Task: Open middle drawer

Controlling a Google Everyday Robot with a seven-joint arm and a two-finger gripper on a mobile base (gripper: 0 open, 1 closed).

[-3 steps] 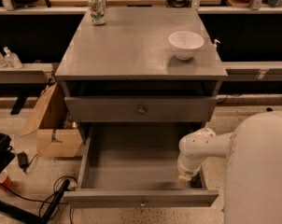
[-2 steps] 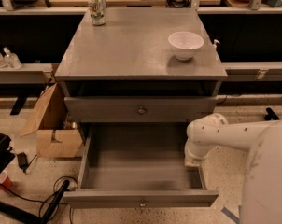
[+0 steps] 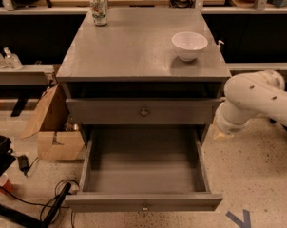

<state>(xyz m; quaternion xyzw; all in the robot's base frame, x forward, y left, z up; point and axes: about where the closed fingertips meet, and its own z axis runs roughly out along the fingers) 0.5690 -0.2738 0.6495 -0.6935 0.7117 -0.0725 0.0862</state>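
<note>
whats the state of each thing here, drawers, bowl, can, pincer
middle drawer: pulled out, nothing inside
drawer above it: shut
white bowl: upright on the cabinet top, looks empty
can: upright at the top's back left corner
pincer: right of the cabinet, touching neither drawer

No legible text, number or brand is present. The can point(image 3: 99, 9) on the worktop point(image 3: 134, 51) carries a printed pattern that cannot be read. The blue floor mark point(image 3: 239, 217) forms no readable character. The tool point(image 3: 221, 135) hangs below the worktop's right front corner.
</note>
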